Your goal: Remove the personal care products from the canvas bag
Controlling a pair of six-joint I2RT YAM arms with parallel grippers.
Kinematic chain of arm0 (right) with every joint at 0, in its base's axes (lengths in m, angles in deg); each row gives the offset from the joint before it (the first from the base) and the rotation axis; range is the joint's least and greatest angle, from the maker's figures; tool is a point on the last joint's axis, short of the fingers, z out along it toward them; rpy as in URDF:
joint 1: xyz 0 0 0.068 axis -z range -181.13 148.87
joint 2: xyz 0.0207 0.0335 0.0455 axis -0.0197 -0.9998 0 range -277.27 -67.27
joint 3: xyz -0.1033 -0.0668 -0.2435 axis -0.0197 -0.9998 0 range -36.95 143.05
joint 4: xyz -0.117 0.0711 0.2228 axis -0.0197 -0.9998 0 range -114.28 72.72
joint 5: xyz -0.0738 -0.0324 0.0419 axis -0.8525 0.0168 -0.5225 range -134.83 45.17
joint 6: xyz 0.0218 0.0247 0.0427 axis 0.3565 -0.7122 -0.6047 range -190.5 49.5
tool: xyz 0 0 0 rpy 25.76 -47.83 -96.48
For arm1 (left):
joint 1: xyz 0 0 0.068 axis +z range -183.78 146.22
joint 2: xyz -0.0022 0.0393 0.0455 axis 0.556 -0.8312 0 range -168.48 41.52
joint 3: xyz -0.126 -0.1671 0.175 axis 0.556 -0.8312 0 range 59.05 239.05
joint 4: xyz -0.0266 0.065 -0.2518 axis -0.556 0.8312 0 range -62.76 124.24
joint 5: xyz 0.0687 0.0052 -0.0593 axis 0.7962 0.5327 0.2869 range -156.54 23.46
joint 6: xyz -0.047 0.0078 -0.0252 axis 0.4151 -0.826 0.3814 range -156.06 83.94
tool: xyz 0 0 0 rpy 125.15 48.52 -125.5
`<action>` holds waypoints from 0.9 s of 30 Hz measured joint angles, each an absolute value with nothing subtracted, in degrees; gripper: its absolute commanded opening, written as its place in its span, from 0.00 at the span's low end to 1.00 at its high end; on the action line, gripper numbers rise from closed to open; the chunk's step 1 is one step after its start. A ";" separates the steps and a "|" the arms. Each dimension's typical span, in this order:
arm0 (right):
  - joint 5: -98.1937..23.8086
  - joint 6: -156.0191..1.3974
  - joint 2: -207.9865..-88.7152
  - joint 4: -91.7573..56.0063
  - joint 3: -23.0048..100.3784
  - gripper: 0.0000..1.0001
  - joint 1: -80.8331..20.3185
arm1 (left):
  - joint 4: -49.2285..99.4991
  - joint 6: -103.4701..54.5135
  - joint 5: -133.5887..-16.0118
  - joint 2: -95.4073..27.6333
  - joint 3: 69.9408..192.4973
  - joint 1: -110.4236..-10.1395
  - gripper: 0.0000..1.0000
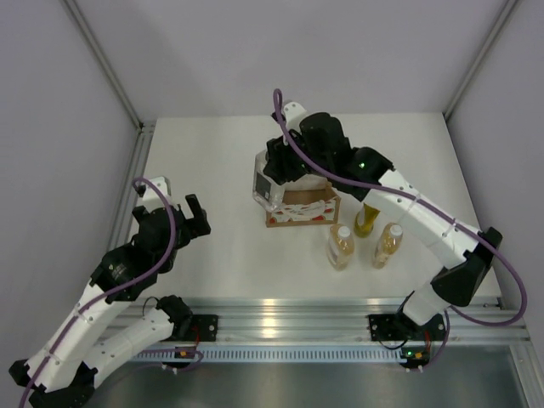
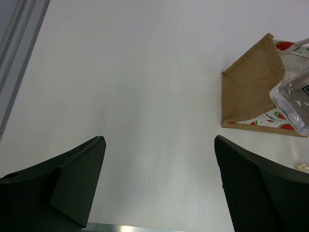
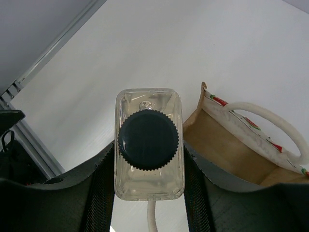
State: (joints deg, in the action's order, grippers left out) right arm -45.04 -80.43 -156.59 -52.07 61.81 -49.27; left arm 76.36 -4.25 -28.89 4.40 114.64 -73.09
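My right gripper [image 3: 148, 192] is clamped on the squarish clear bottle [image 3: 149, 145], its dark cap facing the wrist camera, at the canvas bag's [image 1: 303, 208] nine o'clock edge. I can't tell whether its base touches anything. Two white-capped bottles [image 1: 340, 248] and a yellow bottle [image 1: 367, 221] stand on the table [image 1: 212, 161] around the bag's four o'clock. My left gripper [image 2: 159, 181] hangs spread wide at eight o'clock, well apart.
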 measured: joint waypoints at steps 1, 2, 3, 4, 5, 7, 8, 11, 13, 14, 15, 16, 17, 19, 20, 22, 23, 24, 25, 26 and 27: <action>-44.49 -80.06 -156.59 -52.07 61.81 0.00 -49.66 | 76.36 -4.25 -28.87 4.42 114.62 -73.09 0.98; -44.04 -79.86 -156.59 -52.04 61.81 0.00 -50.14 | 76.36 -4.25 -28.85 4.42 114.64 -73.09 0.98; -43.60 -79.58 -156.59 -52.00 61.81 0.00 -50.52 | 76.38 -4.25 -28.74 4.42 114.64 -73.09 0.98; -43.23 -79.40 -156.61 -52.00 61.84 0.00 -51.02 | 76.38 -4.25 -28.72 4.42 114.64 -73.09 0.98; -42.81 -79.10 -156.72 -52.00 61.88 0.00 -51.57 | 76.38 -4.25 -28.69 4.42 114.62 -73.09 0.98; -41.72 -78.81 -157.07 -51.87 62.23 0.00 -52.22 | 76.38 -4.25 -28.65 4.50 114.62 -73.09 0.98; -40.98 -78.75 -157.31 -51.61 62.32 0.00 -52.48 | 76.38 -4.25 -28.61 4.57 114.62 -73.09 0.98; -39.05 -78.07 -158.07 -50.73 62.45 0.00 -53.10 | 76.41 -4.25 -28.45 4.68 114.62 -73.09 0.98; -38.29 -77.48 -158.47 -50.10 62.32 0.00 -53.62 | 76.41 -4.25 -28.34 4.66 114.62 -73.09 0.98; -37.94 -76.85 -158.51 -49.44 61.97 0.00 -54.06 | 76.41 -4.25 -28.30 4.68 114.62 -73.09 0.98; -37.68 -76.17 -158.51 -48.83 61.44 0.00 -54.58 | 76.41 -4.25 -28.28 4.68 114.62 -73.09 0.98; -37.46 -75.32 -158.49 -47.93 60.70 0.00 -55.19 | 76.41 -4.25 -28.28 4.68 114.62 -73.09 0.98; -37.22 -74.44 -158.45 -46.71 59.69 0.00 -55.91 | 76.41 -4.25 -28.28 4.68 114.62 -73.09 0.98; -36.65 -72.50 -158.27 -44.26 56.76 0.00 -57.44 | 76.41 -4.25 -28.28 4.70 114.62 -73.07 0.98; -36.34 -71.67 -158.18 -43.37 55.45 0.00 -58.03 | 76.41 -4.25 -28.28 4.79 114.62 -73.09 0.98; -35.47 -69.90 -157.53 -41.51 51.28 0.00 -59.50 | 76.43 -4.25 -28.23 5.09 114.60 -73.09 0.98; -35.12 -69.33 -157.31 -41.12 49.86 0.00 -59.96 | 76.43 -4.25 -28.15 5.29 114.60 -73.09 0.98; -34.79 -68.71 -157.03 -40.72 48.17 0.00 -60.40 | 76.43 -4.25 -28.10 5.40 114.60 -73.09 0.98; -34.46 -68.23 -156.57 -40.22 46.47 0.00 -60.75 | 76.43 -4.25 -28.06 5.51 114.60 -73.03 0.98; -34.24 -67.82 -156.04 -39.72 44.66 0.00 -61.01 | 76.43 -4.22 -28.04 5.55 114.58 -73.03 0.98; -34.13 -67.45 -155.39 -39.26 42.82 0.00 -61.16 | 76.43 -4.22 -27.97 5.66 114.53 -73.03 0.98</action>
State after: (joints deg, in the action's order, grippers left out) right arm -34.13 -67.45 -155.39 -39.26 42.82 -61.16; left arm 76.43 -4.22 -27.97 5.66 114.53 -73.03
